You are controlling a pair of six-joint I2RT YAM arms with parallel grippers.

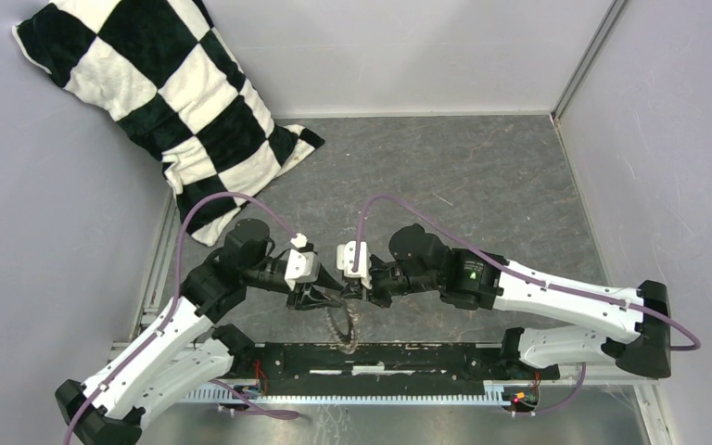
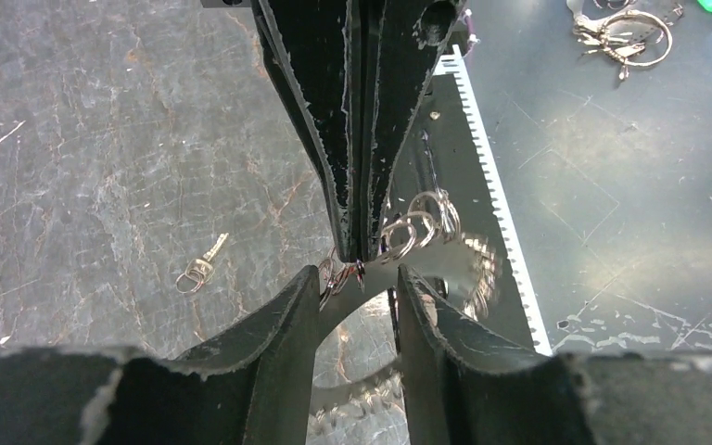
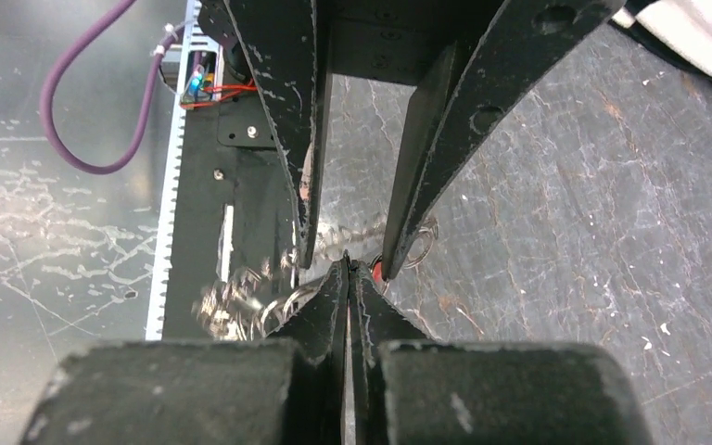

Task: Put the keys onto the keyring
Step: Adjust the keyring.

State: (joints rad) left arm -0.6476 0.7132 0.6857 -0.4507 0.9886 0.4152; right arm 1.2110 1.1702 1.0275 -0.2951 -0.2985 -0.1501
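The keyring (image 1: 341, 326), a loop of many small silver rings, hangs off the table between the two arms. My left gripper (image 2: 359, 273) is closing on it with its fingers still apart. My right gripper (image 3: 349, 264) is shut, its tips pinched on a ring of the keyring (image 2: 419, 225) right in front of the left tips. The red tag (image 3: 376, 271) shows beside one left finger. The keys (image 2: 206, 259), a tiny silver key with a small ring on it, lie on the grey table to the right, under the right arm, away from both grippers.
A black-and-white checked pillow (image 1: 162, 102) leans in the far left corner. The black base bar (image 1: 380, 360) and a white toothed rail (image 2: 496, 204) run along the near table edge. A second bunch of rings (image 2: 623, 35) lies beyond that rail. White walls surround the table.
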